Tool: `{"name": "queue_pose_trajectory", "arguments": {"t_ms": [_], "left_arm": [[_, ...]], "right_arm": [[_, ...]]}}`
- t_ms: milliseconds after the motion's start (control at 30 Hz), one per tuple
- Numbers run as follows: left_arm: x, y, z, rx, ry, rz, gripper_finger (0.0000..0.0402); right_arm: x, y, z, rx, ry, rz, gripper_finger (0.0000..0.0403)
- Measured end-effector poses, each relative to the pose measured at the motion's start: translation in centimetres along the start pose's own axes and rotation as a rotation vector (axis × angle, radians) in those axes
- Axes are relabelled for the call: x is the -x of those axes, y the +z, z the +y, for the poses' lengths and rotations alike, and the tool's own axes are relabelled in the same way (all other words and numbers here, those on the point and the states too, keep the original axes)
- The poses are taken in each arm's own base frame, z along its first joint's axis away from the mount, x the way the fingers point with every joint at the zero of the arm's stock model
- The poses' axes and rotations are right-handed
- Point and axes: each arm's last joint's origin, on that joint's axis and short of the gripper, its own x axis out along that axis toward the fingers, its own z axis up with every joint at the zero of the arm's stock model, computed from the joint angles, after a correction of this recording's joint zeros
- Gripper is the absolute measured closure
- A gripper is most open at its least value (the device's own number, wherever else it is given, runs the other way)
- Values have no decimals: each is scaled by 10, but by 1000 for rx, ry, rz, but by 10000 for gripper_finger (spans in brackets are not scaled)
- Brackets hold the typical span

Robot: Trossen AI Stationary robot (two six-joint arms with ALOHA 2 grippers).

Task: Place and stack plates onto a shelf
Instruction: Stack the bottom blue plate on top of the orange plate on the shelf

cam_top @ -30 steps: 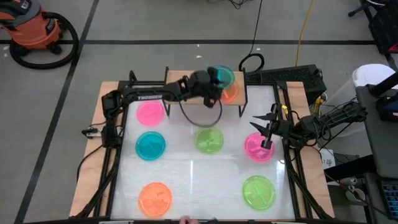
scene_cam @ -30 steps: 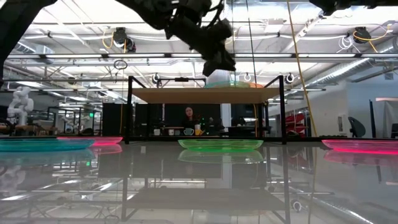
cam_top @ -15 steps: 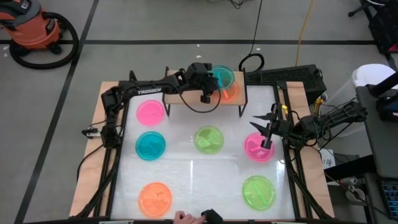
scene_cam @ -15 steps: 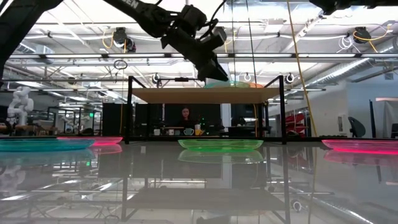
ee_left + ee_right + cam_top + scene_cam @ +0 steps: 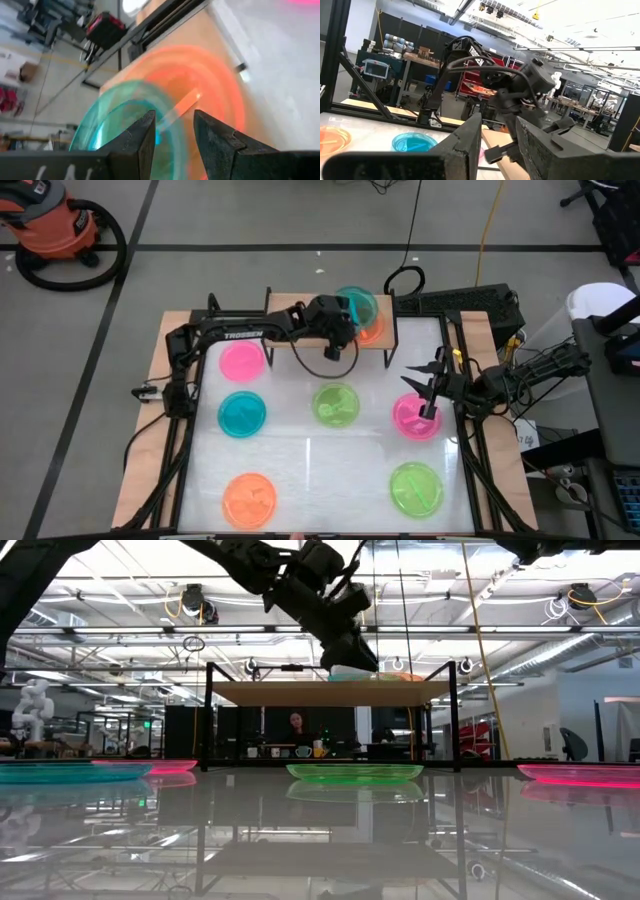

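Note:
My left gripper (image 5: 343, 316) reaches over the shelf (image 5: 300, 332), a low wooden board on black legs at the table's far edge, and is part open at a blue plate (image 5: 358, 304). That plate sits tilted over an orange plate (image 5: 373, 332) lying on the shelf's right half. Six more plates lie flat on the table: pink (image 5: 242, 360), blue (image 5: 242, 413), green (image 5: 336, 403), pink (image 5: 413, 420), orange (image 5: 250, 498) and green (image 5: 416, 488). My right gripper (image 5: 428, 402) hovers part open well above the right pink plate, touching nothing. My left gripper's two fingers are apart at the blue plate's rim (image 5: 166, 125), on the side facing the table's left. The fingers come slanting down from the left. The plate lies tilted over the orange plate (image 5: 210, 95); whether its far edge rests on it, I cannot tell.
The shelf's left half (image 5: 290, 315) is bare wood. Black frame posts (image 5: 392, 340) stand at the shelf's corners. Wooden planks (image 5: 152, 430) run along the table's sides. Cables and a keyboard (image 5: 470, 305) lie beyond the near right corner.
My left gripper swung slightly toward the far left and came back, while the blue plate stayed over the orange one on the shelf. A person's hand showed at the table's near edge half a second ago and is gone now. The right arm stayed still.

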Motion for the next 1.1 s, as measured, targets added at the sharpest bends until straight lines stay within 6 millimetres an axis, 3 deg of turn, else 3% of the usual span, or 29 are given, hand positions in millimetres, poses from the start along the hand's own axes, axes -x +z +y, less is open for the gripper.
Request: {"name": "queue_pose_trajectory", "arguments": {"t_ms": [167,267,500,667,1100], "left_arm": [[2,16,-12,-116,-1,-11,261],[7,20,-4,-140,87,4,261],[7,-14,32,9,209,35,261],[6,-42,40,148,144,97,261],[4,-30,21,220,-39,10,261]], "right_arm": [[0,0,0,0,0,1,298],[0,-1,0,3,2,5,298],[0,-1,0,2,2,4,298],[0,-1,0,5,2,5,298],[0,-1,0,3,2,5,298]]}}
